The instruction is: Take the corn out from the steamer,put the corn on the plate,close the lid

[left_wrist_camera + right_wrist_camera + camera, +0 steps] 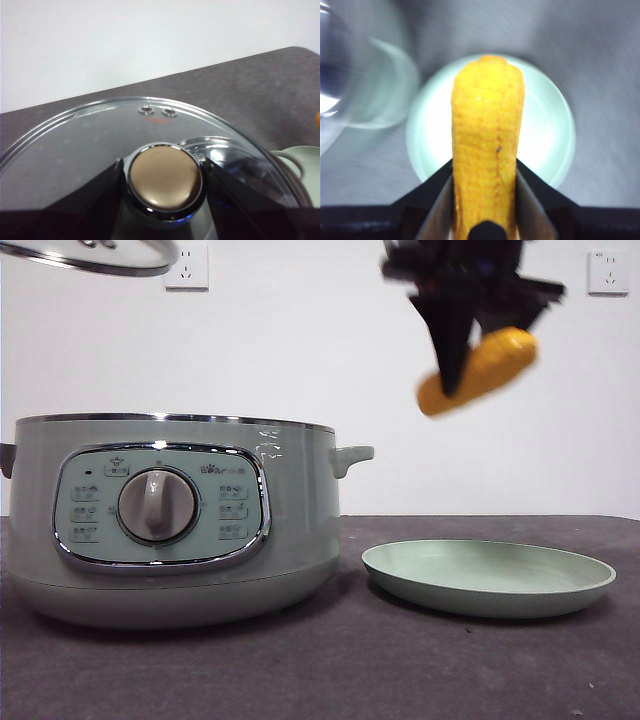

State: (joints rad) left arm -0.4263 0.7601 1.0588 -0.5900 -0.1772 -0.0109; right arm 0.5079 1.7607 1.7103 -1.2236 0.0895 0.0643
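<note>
R gripper (458, 360): upper right of front view, dark, blurred; jaws clamped on the corn, one jaw each side of the cob in R wrist view (485, 200).
Corn (482, 370): yellow-orange cob, held in air, tilted w/ its right end higher in front view; well above the plate, not touching it. In R wrist view (487, 145) it fills centre frame, tip over the plate.
Plate (489, 577): pale green, shallow, on table at lower right of front view, just beside the steamer, apart from it; nothing on it. R wrist view (545, 125): bright disc behind the cob.
L gripper (164, 182): bottom centre of L wrist view; jaws closed on the lid's knob (164, 176), one each side. Knob looks tan/brownish w/ chrome collar here.
Lid (90, 145): glass, chrome rim band, two small vent holes; held up in air. Front view (95, 258): only its rim edge shows at upper left, above the steamer, well clear of it.
Steamer (170, 520): sage green, left half of front view, on table; dial centre of chrome-framed panel, side handle at right; open, no lid on. Inside partly visible through the lid in L wrist view, shiny metal.
Table (330, 670): dark grey top.
Wall sockets (190, 265): two, white, top of front view.
</note>
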